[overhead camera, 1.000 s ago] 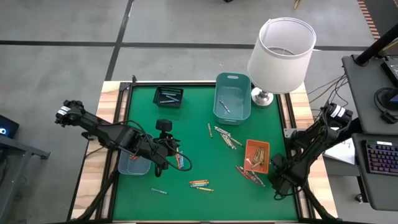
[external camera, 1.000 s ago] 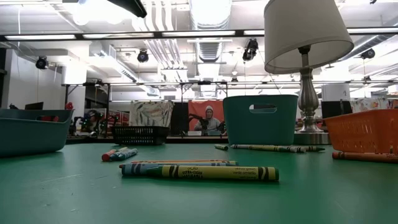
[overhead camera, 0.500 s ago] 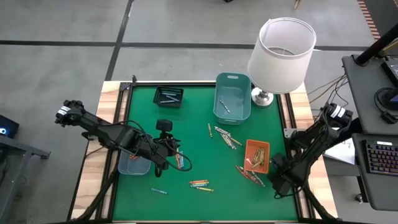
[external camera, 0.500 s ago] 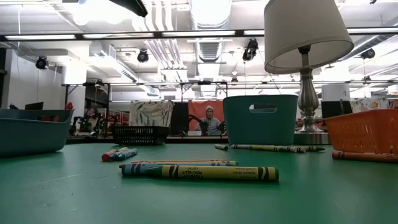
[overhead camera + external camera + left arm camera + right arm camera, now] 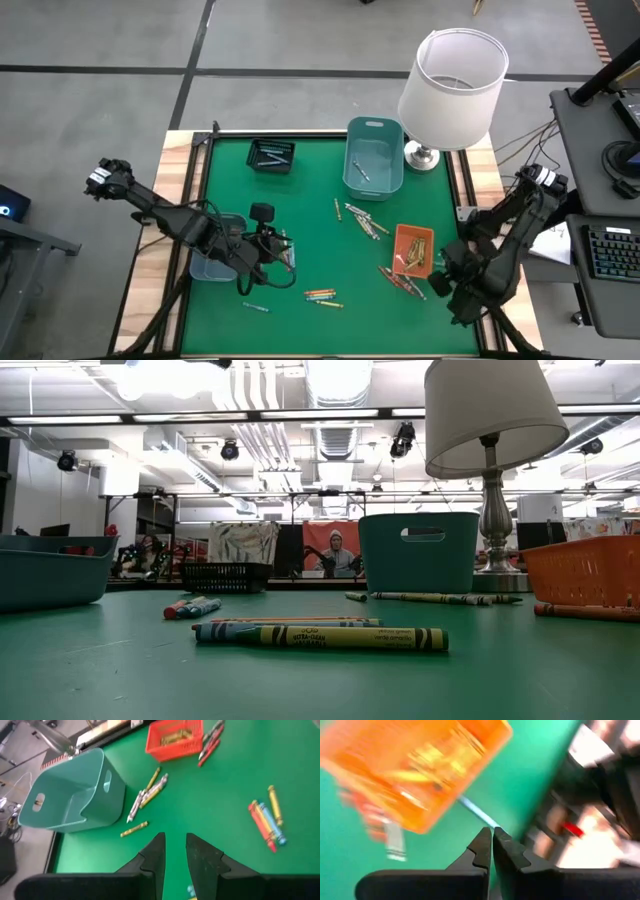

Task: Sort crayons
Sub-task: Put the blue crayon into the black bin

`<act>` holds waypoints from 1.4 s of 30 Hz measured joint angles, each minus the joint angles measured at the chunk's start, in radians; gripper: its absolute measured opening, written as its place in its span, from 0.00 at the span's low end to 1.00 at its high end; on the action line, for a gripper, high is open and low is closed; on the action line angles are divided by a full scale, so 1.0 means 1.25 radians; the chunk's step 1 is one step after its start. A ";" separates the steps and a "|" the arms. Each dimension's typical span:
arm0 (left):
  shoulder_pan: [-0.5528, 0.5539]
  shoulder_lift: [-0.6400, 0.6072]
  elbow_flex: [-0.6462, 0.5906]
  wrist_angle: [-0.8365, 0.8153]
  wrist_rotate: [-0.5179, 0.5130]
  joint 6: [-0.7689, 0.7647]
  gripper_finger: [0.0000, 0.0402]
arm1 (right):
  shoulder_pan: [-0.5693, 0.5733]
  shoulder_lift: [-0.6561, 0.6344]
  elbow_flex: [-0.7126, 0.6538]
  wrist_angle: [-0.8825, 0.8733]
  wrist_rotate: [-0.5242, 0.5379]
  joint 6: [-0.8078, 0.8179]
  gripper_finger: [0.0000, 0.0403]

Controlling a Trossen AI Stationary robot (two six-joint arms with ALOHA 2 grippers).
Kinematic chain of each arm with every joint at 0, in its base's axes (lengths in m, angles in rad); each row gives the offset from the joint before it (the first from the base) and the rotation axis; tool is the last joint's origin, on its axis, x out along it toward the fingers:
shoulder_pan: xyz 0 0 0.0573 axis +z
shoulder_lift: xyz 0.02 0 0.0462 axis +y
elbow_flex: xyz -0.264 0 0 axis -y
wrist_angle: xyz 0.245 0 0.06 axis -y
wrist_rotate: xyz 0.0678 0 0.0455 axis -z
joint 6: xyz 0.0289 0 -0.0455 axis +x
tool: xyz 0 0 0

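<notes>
Both end effectors hold nothing; right end effector [image 5: 492, 840] clenched, left end effector [image 5: 175, 851] slightly parted.

A grey concrete floor [image 5: 300, 40] crossed by dark seam lines surrounds the green felt-topped worktop [image 5: 310, 240], which is framed by pale wooden edges. Near the worktop's far right corner stands a table lamp with a white drum shade [image 5: 455, 75] on a silver metal base [image 5: 422, 156]. Beyond the right edge sits a dark desk with a keyboard [image 5: 612, 250]. Long fluorescent ceiling lights [image 5: 300, 414] and exposed silver ducts [image 5: 335, 390] run overhead.
</notes>
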 joint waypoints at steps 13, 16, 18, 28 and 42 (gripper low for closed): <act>-0.015 -0.017 0.000 0.026 -0.005 -0.008 0.15 | -0.013 -0.005 0.053 0.004 -0.064 -0.067 0.02; -0.015 -0.017 0.000 0.027 -0.005 -0.008 0.15 | -0.011 -0.005 0.021 0.067 -0.130 -0.244 0.02; -0.015 -0.017 0.000 0.029 -0.005 -0.007 0.15 | -0.006 -0.005 -0.004 0.131 -0.140 -0.396 0.02; -0.017 -0.017 0.000 0.031 -0.005 -0.006 0.15 | -0.057 -0.024 -0.183 0.284 -0.145 -0.635 0.02; -0.016 -0.017 0.000 0.039 -0.006 0.025 0.15 | -0.067 -0.152 -0.351 0.306 -0.072 -0.486 0.02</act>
